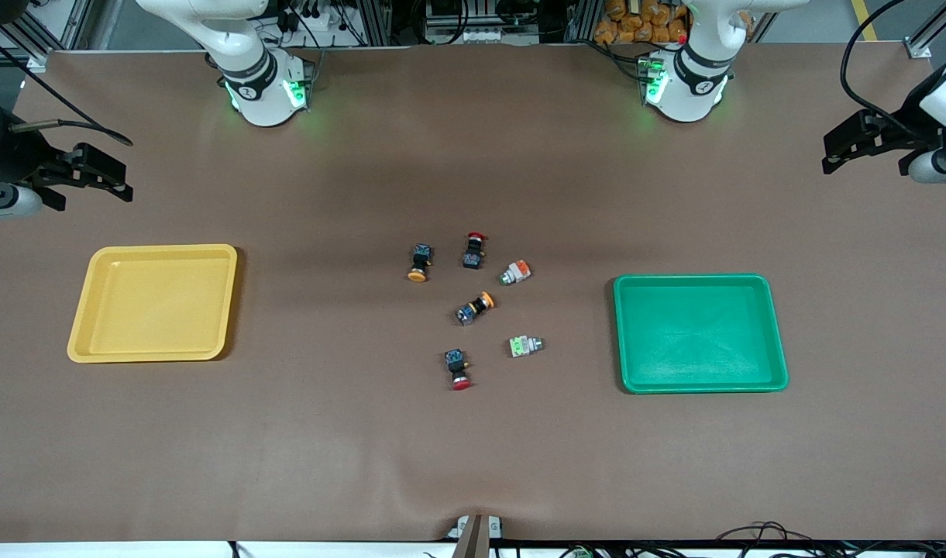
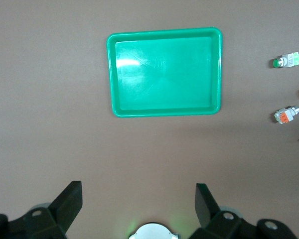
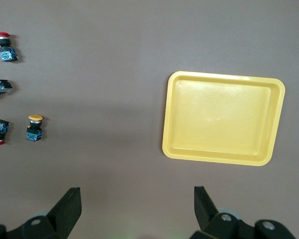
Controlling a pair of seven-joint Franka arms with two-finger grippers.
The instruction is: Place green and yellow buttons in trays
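Six push-buttons lay in a loose cluster at the middle of the brown surface [image 1: 473, 465], none touching another. Farthest from the front camera were a black-bodied yellow-capped button [image 1: 420, 262] and a red-capped button [image 1: 473, 249], side by side. Just toward the left arm's end from these lay a silvery orange-capped button [image 1: 515, 272], tipped on its side. A second black-bodied button with a yellow-orange cap [image 1: 474, 308] lay slanted in the cluster's centre. Nearer the camera were a silvery green-capped button [image 1: 525, 346] and a second red-capped button [image 1: 459, 367], its cap pointing toward the camera.

The yellow tray [image 1: 153, 303] sat toward the right arm's end, the green tray [image 1: 700, 333] toward the left arm's end; both held nothing, and each stood well apart from the cluster with bare brown surface between. Neither tray reached the surface's edges.

The right tool [image 1: 93, 174] hung over the surface's edge at its own end, beside the yellow tray's farther corner, its black fingers [image 3: 65, 209] spread wide around nothing. The left tool [image 1: 860, 143] hung over its own end, likewise spread wide and holding nothing, fingers [image 2: 209, 204] well apart. From the front, both tools were partly cut off by the frame, so their exact height over the surface was hard to judge.
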